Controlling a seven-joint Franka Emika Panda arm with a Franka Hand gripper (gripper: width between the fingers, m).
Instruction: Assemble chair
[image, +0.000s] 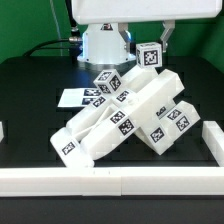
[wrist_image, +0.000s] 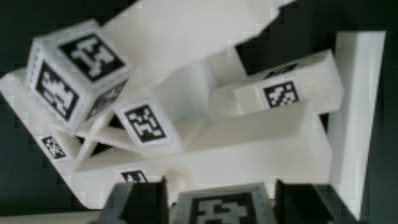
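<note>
The chair parts (image: 125, 120) lie in a leaning pile at the table's middle: chunky white pieces with black-and-white tags, one long piece (image: 100, 128) slanting down toward the exterior view's left. My gripper (image: 148, 45) hangs above the pile's upper right end. It is shut on a small white tagged part (image: 148, 56). In the wrist view the dark fingers (wrist_image: 151, 200) flank that tagged part (wrist_image: 217, 208), with the gripper (wrist_image: 217, 195) over the pile (wrist_image: 178, 110) below. A tagged block (wrist_image: 80, 70) sticks up from the pile.
The marker board (image: 78, 97) lies flat behind the pile on the exterior view's left. Long white border rails run along the front (image: 100, 181) and the right (image: 212, 140). The robot base (image: 100, 42) stands at the back.
</note>
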